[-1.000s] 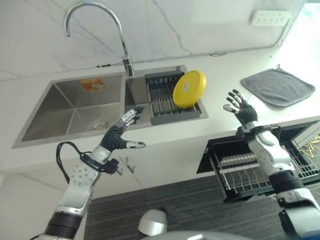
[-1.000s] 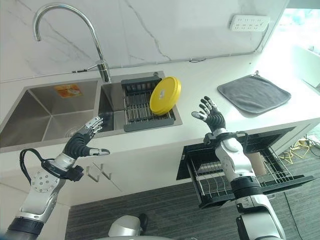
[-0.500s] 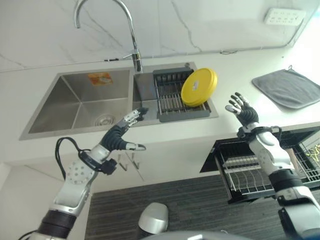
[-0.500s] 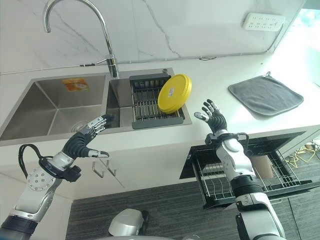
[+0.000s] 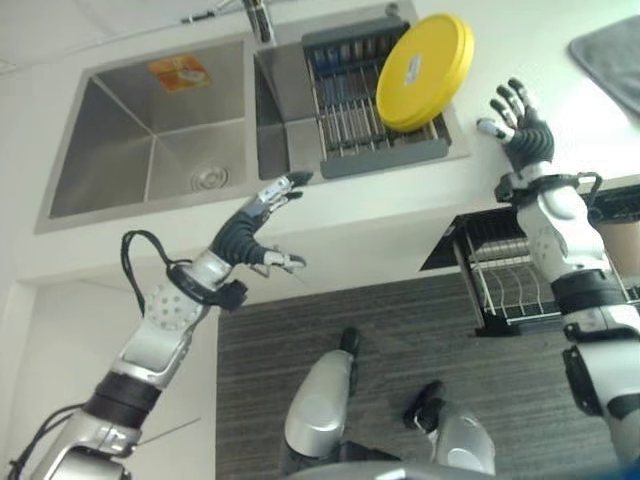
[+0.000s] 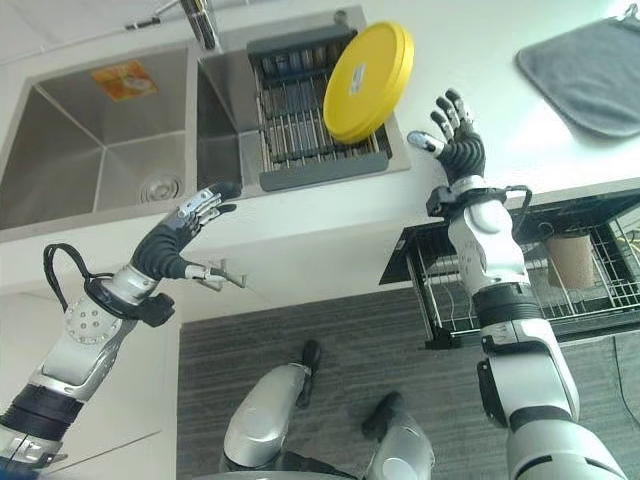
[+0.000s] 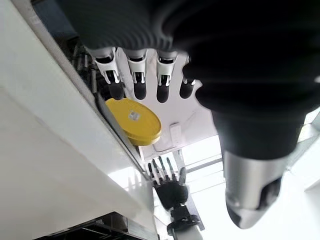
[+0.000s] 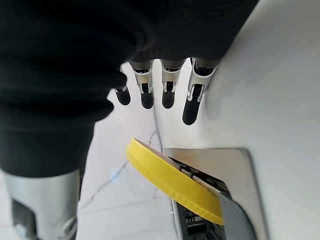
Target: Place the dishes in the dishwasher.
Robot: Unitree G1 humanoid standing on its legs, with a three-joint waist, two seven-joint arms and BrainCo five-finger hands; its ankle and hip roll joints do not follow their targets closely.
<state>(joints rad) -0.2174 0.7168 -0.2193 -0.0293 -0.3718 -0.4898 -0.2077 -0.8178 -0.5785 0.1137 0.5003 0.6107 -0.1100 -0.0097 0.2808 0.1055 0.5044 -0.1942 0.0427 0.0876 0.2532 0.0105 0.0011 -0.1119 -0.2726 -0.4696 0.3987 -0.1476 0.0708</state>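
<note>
White countertop [image 5: 400,205] across frame top, yellow plate [image 5: 424,57] propped in sink rack [image 5: 370,110], right hand [image 5: 520,125] open just right of it, left hand [image 5: 255,225] open lower left, camera view tilted down since before.

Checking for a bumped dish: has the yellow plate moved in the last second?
No. The yellow plate still leans at the right end of the dish rack, same as before; the whole view shifted because the camera moved, not the plate.
</note>
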